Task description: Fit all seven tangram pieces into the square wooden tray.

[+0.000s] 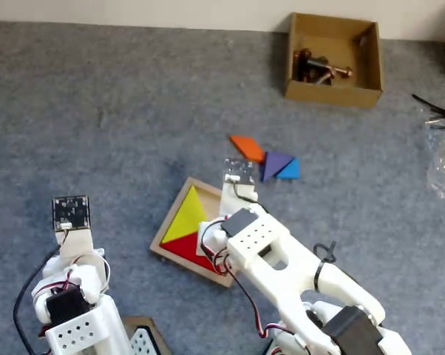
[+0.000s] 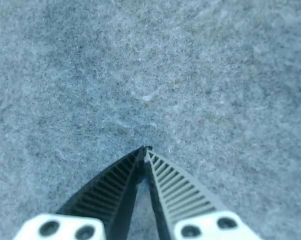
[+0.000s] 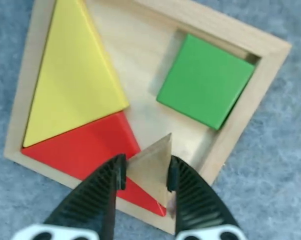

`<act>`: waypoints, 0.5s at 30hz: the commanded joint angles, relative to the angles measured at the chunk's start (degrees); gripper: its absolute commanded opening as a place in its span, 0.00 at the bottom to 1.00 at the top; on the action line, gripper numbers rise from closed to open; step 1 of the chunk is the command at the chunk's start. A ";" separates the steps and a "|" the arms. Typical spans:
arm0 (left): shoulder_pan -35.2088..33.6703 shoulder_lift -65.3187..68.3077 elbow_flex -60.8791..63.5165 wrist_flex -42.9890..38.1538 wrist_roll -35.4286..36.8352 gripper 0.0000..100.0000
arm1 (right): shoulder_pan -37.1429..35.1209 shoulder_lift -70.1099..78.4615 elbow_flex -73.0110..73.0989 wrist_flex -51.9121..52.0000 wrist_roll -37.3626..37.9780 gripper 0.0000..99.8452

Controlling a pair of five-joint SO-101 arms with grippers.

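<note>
The square wooden tray point(image 3: 256, 95) holds a large yellow triangle point(image 3: 70, 80), a red triangle point(image 3: 85, 150) and a green square point(image 3: 205, 80). My right gripper point(image 3: 145, 170) hangs over the tray's near corner, shut on a plain wood-coloured triangle point(image 3: 153, 162). In the high view the tray point(image 1: 184, 266) lies mid-table, partly under the right arm. An orange parallelogram point(image 1: 247, 148), a purple triangle point(image 1: 276, 164) and a blue triangle point(image 1: 289, 170) lie on the carpet just beyond it. My left gripper point(image 2: 145, 150) is shut on nothing, above bare grey carpet at the left.
A cardboard box point(image 1: 333, 59) with small metal parts stands at the far right. Cables and a plastic bag point(image 1: 444, 170) lie along the right edge. A wide stretch of grey carpet lies between the two arms.
</note>
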 commanded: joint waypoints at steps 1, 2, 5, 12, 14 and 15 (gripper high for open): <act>0.84 -0.31 1.19 0.53 0.53 0.01 | -0.48 -2.86 -0.13 -1.27 0.97 0.01; 0.84 -0.31 1.19 0.53 0.53 0.01 | -0.48 -2.86 -0.13 -1.27 1.14 0.01; 0.84 -0.31 1.19 0.53 0.53 0.01 | -0.48 -2.86 -0.22 -1.27 1.23 0.01; 0.84 -0.31 1.19 0.53 0.53 0.01 | -0.40 -2.86 -0.40 -1.27 1.85 0.01; 0.84 -0.31 1.19 0.53 0.53 0.01 | -0.40 -2.86 -0.22 -1.27 3.08 0.01; 0.84 -0.31 1.19 0.53 0.53 0.01 | -0.40 -2.86 -0.22 -1.27 3.08 0.01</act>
